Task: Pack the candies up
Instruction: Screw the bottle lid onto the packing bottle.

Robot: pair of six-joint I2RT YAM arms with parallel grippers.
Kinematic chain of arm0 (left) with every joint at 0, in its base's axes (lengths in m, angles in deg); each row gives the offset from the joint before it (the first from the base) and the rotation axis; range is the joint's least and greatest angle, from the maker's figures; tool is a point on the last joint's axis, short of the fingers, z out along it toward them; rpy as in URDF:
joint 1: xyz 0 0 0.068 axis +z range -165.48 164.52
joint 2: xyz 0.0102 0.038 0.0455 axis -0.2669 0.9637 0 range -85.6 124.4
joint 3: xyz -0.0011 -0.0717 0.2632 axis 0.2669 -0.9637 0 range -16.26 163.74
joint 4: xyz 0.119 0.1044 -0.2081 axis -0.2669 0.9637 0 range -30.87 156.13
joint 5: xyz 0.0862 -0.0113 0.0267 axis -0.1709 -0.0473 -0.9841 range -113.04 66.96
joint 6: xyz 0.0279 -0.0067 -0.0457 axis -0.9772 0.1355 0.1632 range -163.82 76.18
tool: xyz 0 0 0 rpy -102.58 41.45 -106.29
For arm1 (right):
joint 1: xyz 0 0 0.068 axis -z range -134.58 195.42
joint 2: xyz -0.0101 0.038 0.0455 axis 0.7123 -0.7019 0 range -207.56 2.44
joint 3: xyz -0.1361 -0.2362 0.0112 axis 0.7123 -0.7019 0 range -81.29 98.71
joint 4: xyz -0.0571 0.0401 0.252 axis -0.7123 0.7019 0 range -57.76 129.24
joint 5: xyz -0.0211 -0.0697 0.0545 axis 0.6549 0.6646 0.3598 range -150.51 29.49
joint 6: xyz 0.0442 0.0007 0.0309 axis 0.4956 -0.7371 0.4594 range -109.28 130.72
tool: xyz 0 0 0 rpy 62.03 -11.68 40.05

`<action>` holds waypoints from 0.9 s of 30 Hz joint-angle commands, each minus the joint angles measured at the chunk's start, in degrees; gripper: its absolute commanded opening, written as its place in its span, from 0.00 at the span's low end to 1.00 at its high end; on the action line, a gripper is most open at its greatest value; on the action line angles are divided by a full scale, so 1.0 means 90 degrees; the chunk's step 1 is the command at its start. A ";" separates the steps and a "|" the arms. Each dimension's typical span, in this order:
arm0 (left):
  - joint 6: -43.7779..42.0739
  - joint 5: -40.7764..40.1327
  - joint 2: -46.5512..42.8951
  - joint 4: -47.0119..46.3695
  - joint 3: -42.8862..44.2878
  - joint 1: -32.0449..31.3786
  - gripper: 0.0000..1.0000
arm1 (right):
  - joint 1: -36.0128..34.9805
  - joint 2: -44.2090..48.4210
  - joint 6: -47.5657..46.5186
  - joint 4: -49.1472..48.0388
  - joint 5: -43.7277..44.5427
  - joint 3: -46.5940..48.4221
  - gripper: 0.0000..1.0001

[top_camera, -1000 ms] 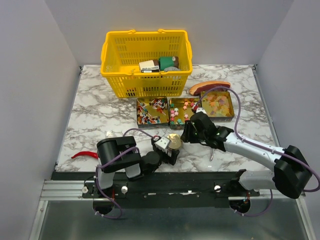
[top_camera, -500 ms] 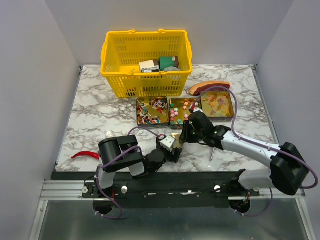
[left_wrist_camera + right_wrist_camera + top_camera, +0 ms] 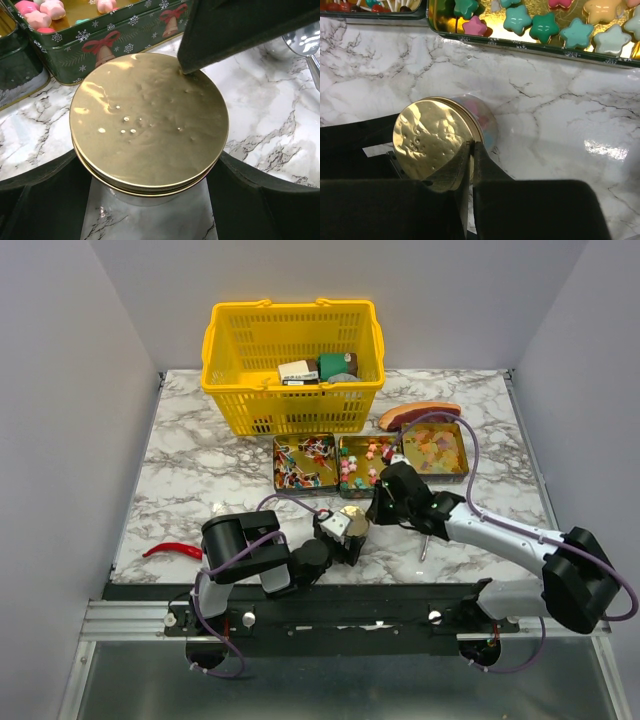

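Note:
A clear jar with a gold lid [image 3: 148, 125] sits between my left gripper's [image 3: 150, 197] two fingers, which are closed against its sides. In the top view the jar [image 3: 350, 521] is near the table's front edge, and pink and blue candies [image 3: 482, 116] show through its glass. My right gripper [image 3: 472, 146] is shut, its tips at the far rim of the gold lid [image 3: 427, 137]. More candies lie in three open tins: lollipops, star-shaped ones [image 3: 545, 27] and yellow-orange gummies [image 3: 435, 447].
A yellow basket [image 3: 293, 360] with boxes stands at the back. A red-brown meat slab [image 3: 418, 414] lies behind the tins. A red chili [image 3: 170, 550] lies front left, and a metal spoon [image 3: 425, 545] lies right of the jar under the right arm.
My right gripper's jaws have closed at the lid's rim. The left gripper has narrowed a little onto the jar and shifted slightly.

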State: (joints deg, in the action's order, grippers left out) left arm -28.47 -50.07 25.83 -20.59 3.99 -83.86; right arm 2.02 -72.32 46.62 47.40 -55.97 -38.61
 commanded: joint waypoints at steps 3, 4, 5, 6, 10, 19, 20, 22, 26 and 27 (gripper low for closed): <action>0.0013 -0.0073 0.0294 0.0987 0.0191 -0.0029 0.59 | -0.0041 0.0387 -0.0161 0.0269 -0.1029 -0.0601 0.08; 0.0022 -0.0083 0.0303 0.1006 0.0211 -0.0029 0.59 | -0.0041 0.0426 -0.0161 0.0269 -0.1138 -0.0649 0.07; 0.0022 -0.0093 0.0304 0.1045 0.0230 -0.0029 0.59 | -0.0041 0.0552 -0.0161 0.0259 -0.1245 -0.0708 0.07; 0.0032 -0.0093 0.0323 0.1055 0.0240 -0.0029 0.59 | -0.0041 0.0621 -0.0141 0.0259 -0.1391 -0.0805 0.07; -0.0017 -0.0054 0.0333 0.1085 0.0250 -0.0029 0.60 | -0.0041 0.1099 -0.0024 0.0308 -0.1432 -0.0894 0.07; -0.0310 0.0512 0.0128 0.0469 -0.0326 -0.0068 0.59 | -0.0032 0.1882 0.0152 0.0562 0.0666 -0.0494 0.57; -0.0310 0.0590 0.0137 0.0402 -0.0336 -0.0068 0.59 | -0.0032 0.1775 0.0113 0.0543 0.0716 -0.0291 0.58; -0.0290 0.0785 0.0167 0.0343 -0.0326 -0.0068 0.59 | -0.0012 0.1443 -0.0033 0.0533 0.0756 -0.0065 0.58; -0.0358 0.0991 0.0138 0.0624 -0.0209 -0.0068 0.58 | 0.0144 0.0331 -0.0414 0.0309 0.0562 0.0365 0.50; -0.0358 0.0982 0.0080 0.0684 -0.0199 -0.0059 0.58 | 0.0192 0.0232 -0.0560 0.0221 0.0464 0.0414 0.49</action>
State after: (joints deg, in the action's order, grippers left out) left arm -29.84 -45.43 26.05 -22.58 2.75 -83.90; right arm 2.39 -64.41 45.86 51.22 -52.60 -37.65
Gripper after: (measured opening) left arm 0.850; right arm 0.524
